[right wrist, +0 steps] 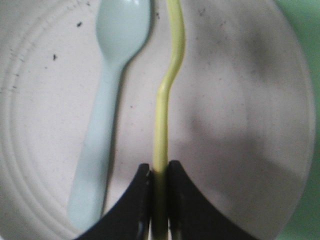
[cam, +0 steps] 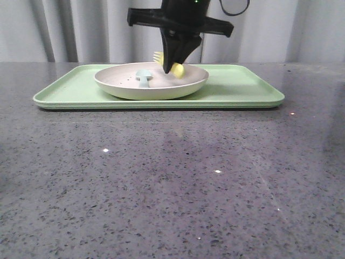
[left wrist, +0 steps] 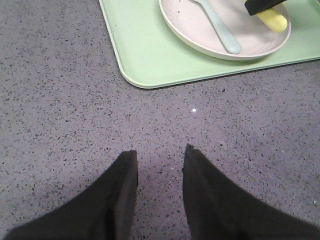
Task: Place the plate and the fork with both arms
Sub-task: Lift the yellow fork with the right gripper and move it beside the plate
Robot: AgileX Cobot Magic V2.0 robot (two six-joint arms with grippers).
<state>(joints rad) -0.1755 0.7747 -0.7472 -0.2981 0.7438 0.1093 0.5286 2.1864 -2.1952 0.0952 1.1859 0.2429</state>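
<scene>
Right fingers (right wrist: 159,187) are clamping the fork (right wrist: 167,85) edge-on above the plate (cam: 113,83), beside a blue spoon (right wrist: 107,100). Left fingers (left wrist: 159,156) are hovering apart, empty, over the counter (cam: 161,183). No writing is appearing.

A green tray, a blue spoon and a grey bench.

The big light green tray (cam: 237,89) lies flat across the middle of the front view, on the speckled grey bench (cam: 172,183). The pale blue spoon (cam: 143,77) sits left of the middle there. Grey curtains (cam: 64,29) hang along the top. Tiny bright dots shine on the bench in the lower half.
</scene>
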